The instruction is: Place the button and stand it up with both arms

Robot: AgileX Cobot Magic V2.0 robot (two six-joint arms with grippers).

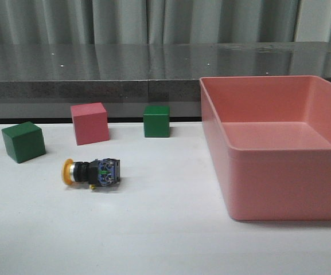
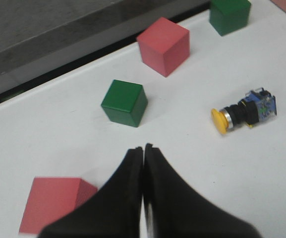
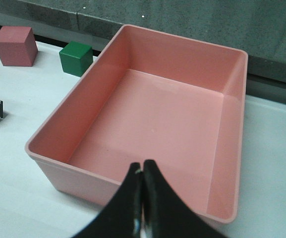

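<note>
1. The button [image 1: 92, 172] lies on its side on the white desk [image 1: 154, 229], with its yellow cap pointing to the left of the front view and its bluish-grey base to the right.
2. It rests in front of the pink cube [image 1: 89, 123], between the left green cube [image 1: 23, 141] and the pink bin [image 1: 280, 146], and touches none of them.
3. A second green cube [image 1: 156, 121] stands near the back edge of the desk, just left of the bin.
4. The left pincer [image 2: 143, 151] has its two black fingers pressed together with nothing between them; it hangs above the bare desk, apart from the button.
5. In the left wrist view another pink cube [image 2: 56, 203] sits close beside the pincer; the front view does not show it.
6. The right pincer [image 3: 143, 166] is likewise closed tip to tip and holds nothing; it hovers over the near wall of the bin.
7. In the right wrist view only the base end of the button shows, at the picture's edge, well apart from that pincer.
</note>
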